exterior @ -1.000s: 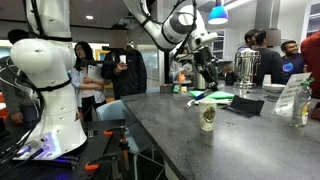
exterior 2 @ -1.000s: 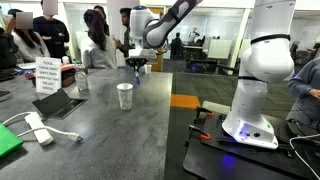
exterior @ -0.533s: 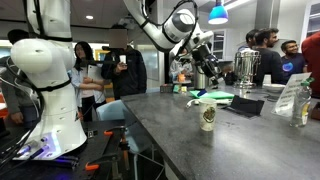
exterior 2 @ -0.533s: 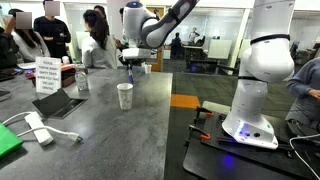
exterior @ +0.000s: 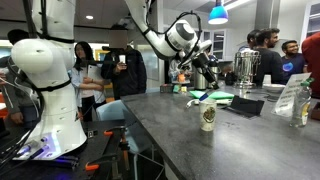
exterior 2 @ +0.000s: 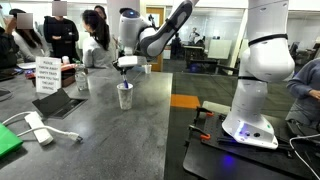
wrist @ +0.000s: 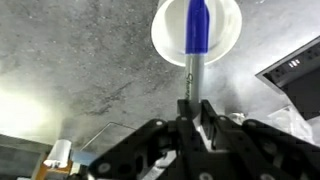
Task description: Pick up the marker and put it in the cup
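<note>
Wrist view: speckled grey bench (wrist: 70, 70) fills the left. At centre, the jaws of the gripper (wrist: 195, 108) pinch the marker (wrist: 197, 30) by its pale end, with the blue end pointing down over the open mouth of the cup (wrist: 165, 35). A dark flat device (wrist: 295, 75) lies to the right. In an exterior view the gripper (exterior 2: 125, 68) hangs directly above the cup (exterior 2: 125, 97).

The cup (exterior: 207, 118) stands on the grey counter (exterior: 165, 135), the tool (exterior: 203, 70) hanging above it
</note>
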Robot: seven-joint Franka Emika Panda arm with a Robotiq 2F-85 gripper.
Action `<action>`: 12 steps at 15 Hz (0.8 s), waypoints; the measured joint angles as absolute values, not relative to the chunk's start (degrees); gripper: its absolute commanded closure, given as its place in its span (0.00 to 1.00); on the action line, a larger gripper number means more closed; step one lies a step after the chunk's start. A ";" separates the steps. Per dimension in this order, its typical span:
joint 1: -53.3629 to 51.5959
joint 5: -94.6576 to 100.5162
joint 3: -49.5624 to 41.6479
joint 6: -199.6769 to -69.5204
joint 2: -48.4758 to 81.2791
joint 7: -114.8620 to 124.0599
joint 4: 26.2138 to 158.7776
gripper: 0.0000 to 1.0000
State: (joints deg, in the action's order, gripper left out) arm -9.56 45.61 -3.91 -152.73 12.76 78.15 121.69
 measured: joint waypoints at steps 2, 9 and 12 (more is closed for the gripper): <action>-9.56 46.39 -4.00 -152.81 13.59 78.48 120.77 0.96; -9.54 50.84 -4.82 -153.98 16.09 80.94 118.80 0.57; -9.57 51.51 -4.83 -154.47 16.83 81.38 118.70 0.43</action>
State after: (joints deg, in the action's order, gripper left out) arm -9.57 51.51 -4.83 -154.47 16.83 81.38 118.70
